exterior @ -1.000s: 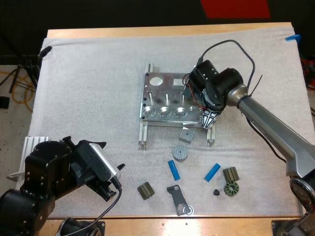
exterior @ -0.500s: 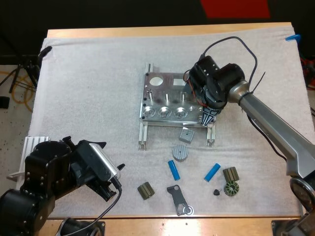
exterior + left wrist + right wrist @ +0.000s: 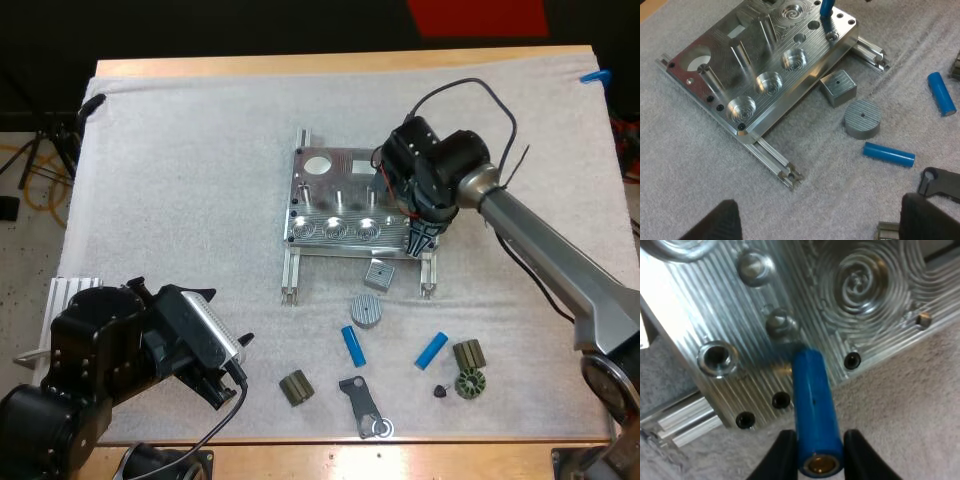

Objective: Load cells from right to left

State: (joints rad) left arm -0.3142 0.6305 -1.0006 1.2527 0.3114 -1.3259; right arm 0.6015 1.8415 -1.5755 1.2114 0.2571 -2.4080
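The metal fixture [image 3: 345,205] lies mid-mat with round pockets along its front edge. My right gripper [image 3: 420,240] hovers over the fixture's front right corner, shut on a blue cylinder [image 3: 812,400]. The cylinder's far end points at a small hole [image 3: 781,324] in the ribbed fixture [image 3: 860,285] face. Two more blue cylinders [image 3: 354,345] [image 3: 431,350] lie on the mat in front of the fixture. My left gripper [image 3: 235,365] is held high at the near left, open; its fingers [image 3: 710,222] stand wide apart above bare mat, facing the fixture [image 3: 765,65].
A grey square block [image 3: 378,273] and a grey round disc [image 3: 366,310] sit just in front of the fixture. Dark ribbed parts [image 3: 295,387] [image 3: 467,355] [image 3: 468,383] and a black lever [image 3: 362,405] lie near the front edge. An aluminium piece [image 3: 70,290] sits at the left.
My right gripper with the blue cylinder has shifted slightly left over the fixture's front right corner. The left arm has stayed put.
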